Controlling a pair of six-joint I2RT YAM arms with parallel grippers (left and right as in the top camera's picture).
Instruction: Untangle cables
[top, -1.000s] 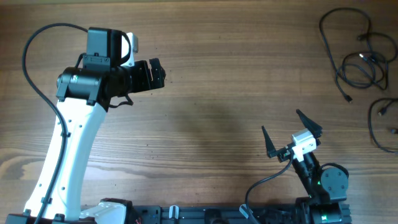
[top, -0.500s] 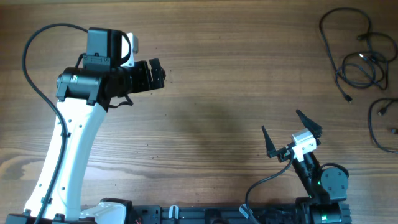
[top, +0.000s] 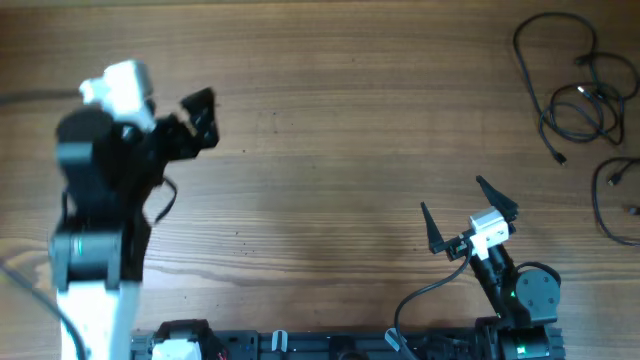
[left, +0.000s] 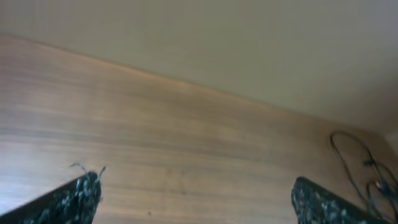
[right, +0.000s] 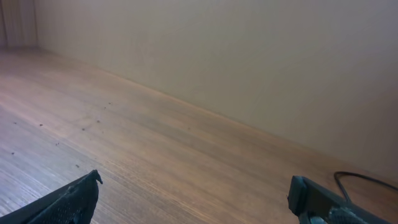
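Left gripper (top: 203, 118) and right gripper (top: 462, 212) gape empty; I'd reach right for the cables (top: 578, 98), pinching one outer loop

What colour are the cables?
Black. The cables show best in the overhead view, top right.

Desk (top: 330, 120): mid-brown wood, lengthwise grain. Cables (top: 583, 90), upper right of frame: black. Left claw (top: 198, 115): black. Right claw (top: 465, 213): black, with white block (top: 488, 226) behind. Wall (right: 249, 50): beige.
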